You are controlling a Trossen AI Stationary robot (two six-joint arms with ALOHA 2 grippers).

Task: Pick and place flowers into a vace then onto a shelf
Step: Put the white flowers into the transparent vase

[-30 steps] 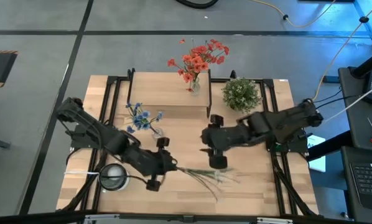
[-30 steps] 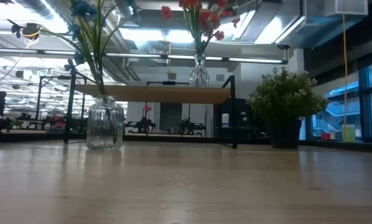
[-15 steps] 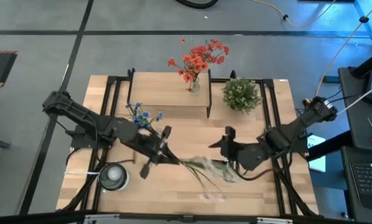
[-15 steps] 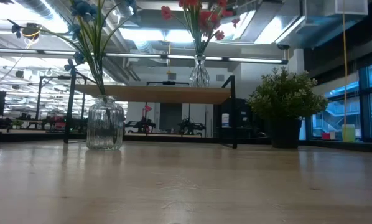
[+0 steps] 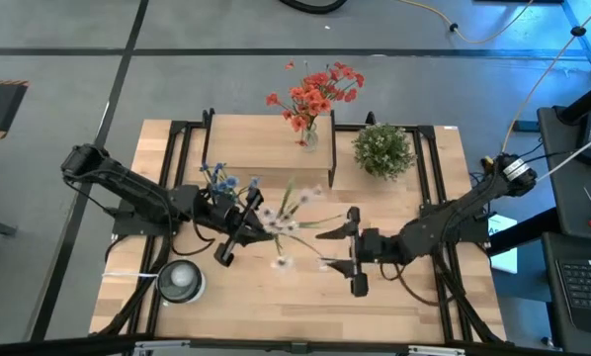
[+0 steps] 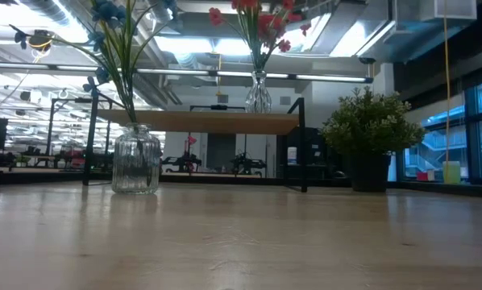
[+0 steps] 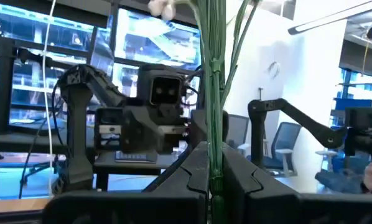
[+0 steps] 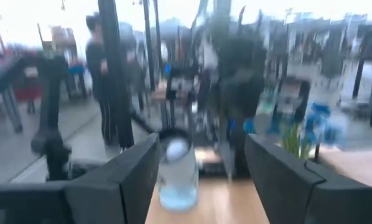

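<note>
My left gripper (image 5: 244, 235) is over the table's middle left, shut on a bunch of white flowers (image 5: 284, 225) with thin green stems. In the left wrist view the stems (image 7: 212, 93) rise from between my fingers. My right gripper (image 5: 352, 252) is open, right of the bunch, and touches nothing. A black-rimmed container stands near the front left and also shows in the right wrist view. Blue flowers (image 5: 224, 185) stand in a jar (image 6: 136, 159). Red flowers in a vase (image 5: 312, 99) stand on the shelf (image 5: 266, 148). My left gripper pinches the bunch's green stems (image 7: 213, 163) between its two fingers (image 7: 186, 177), coming from the table's left side. The bunch is lifted clear of the table. The blooms (image 5: 268, 214) fan out past the fingers toward the right.
A bushy green plant (image 5: 382, 148) stands right of the shelf, near the far right. The blue-flower jar is just beyond my left gripper. Black frame rails (image 5: 172, 148) run along both table sides. Bare tabletop (image 5: 286, 311) lies along the near edge.
The white flowers were held flat above the table near its front middle; my left gripper has raised them higher and swung them toward the far edge, so the blooms now stand up. My right gripper has moved slightly toward the near edge and risen higher.
</note>
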